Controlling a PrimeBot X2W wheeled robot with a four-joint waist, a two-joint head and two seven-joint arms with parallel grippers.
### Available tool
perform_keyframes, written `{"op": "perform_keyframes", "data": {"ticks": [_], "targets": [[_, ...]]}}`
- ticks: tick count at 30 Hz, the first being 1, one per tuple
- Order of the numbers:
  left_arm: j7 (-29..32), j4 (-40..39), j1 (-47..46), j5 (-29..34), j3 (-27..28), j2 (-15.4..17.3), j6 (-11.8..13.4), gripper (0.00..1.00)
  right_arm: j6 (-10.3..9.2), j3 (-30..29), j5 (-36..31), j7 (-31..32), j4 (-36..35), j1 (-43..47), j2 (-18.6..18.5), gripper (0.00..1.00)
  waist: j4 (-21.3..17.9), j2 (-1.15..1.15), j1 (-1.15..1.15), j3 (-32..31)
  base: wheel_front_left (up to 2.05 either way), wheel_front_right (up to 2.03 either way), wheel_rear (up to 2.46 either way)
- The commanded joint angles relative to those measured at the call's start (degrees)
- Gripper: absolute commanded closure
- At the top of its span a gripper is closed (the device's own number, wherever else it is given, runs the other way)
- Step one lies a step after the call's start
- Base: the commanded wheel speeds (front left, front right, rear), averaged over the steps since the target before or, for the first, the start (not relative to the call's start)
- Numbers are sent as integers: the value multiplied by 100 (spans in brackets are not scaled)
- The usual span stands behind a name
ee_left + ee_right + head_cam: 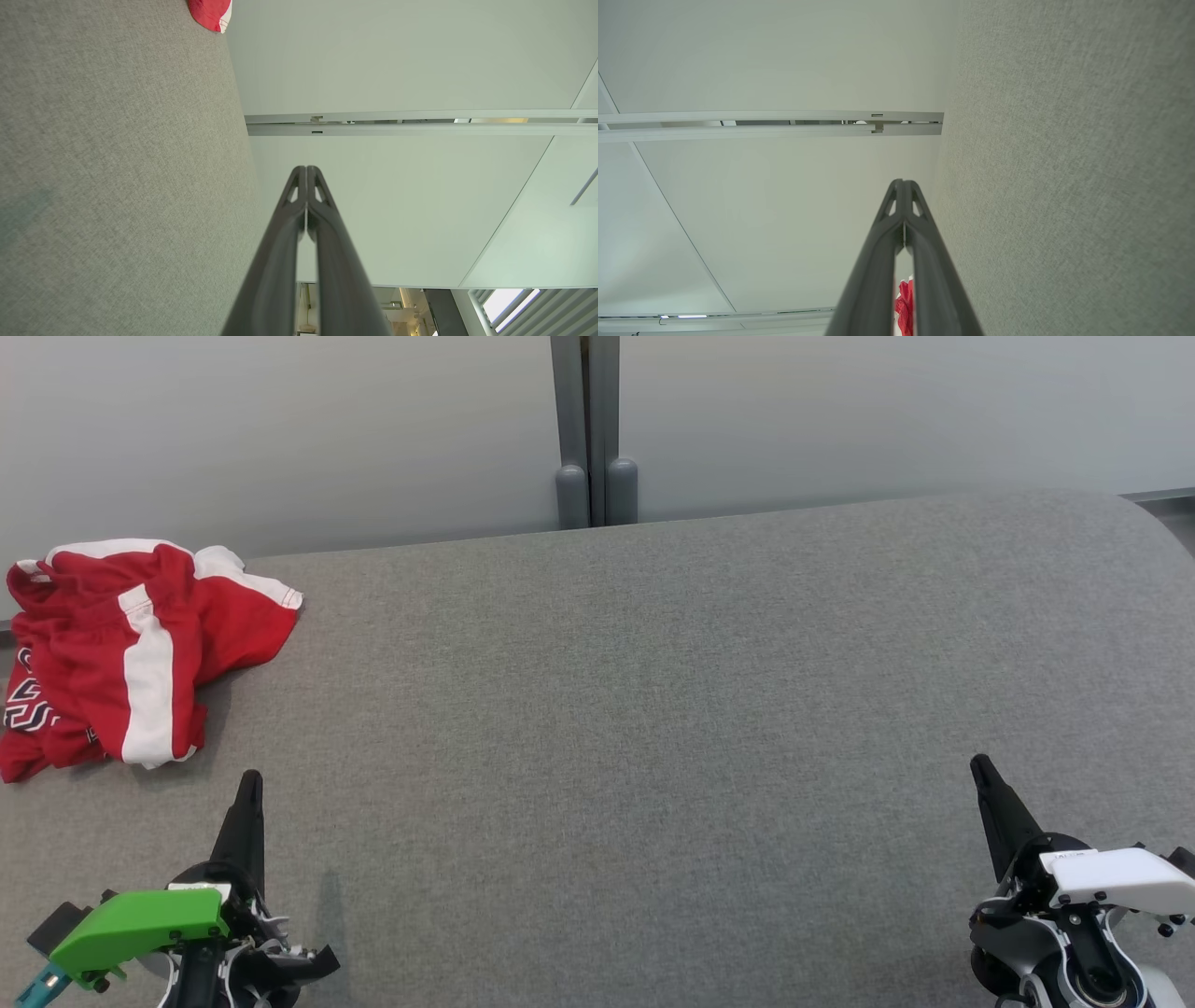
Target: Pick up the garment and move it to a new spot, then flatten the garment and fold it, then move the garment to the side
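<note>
The crumpled red garment with white stripes (131,644) lay at the far left of the grey fabric-covered surface (653,709). The left gripper (248,791) was near it, fingers pressed together and empty. The right gripper (985,779), also closed and empty, was well apart from it.

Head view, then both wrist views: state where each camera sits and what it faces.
Head view: on the head, facing down at the grey surface, garment at left; left end effector and right end effector at the bottom corners.
Left wrist view: on the left wrist, along its shut end effector toward the wall.
Right wrist view: likewise, on the right wrist.
Shared: all show the garment.
</note>
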Motion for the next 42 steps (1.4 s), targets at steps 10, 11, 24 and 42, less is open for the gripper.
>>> {"op": "perform_keyframes", "data": {"ticks": [10, 11, 24, 42], "targets": [[8, -6, -84, 41, 3, 17, -33, 100, 0, -8, 15, 10, -18, -56, -29, 100, 0, 0, 0, 0, 0, 0, 0], [8, -6, -84, 41, 3, 17, -34, 100, 0, -8, 15, 10, -18, -56, -29, 100, 0, 0, 0, 0, 0, 0, 0], [-7, 26, 10, -2, -6, -4, 0, 0, 0, 3, -2, -3, 24, 13, 9, 0, 0, 0, 0, 0, 0, 0, 0], [-431, -50, 261, 328, -338, -30, 8, 0, -1, 264, -408, -427, 47, 197, 42, 0, 0, 0, 0, -2, 0, 0, 0]]}}
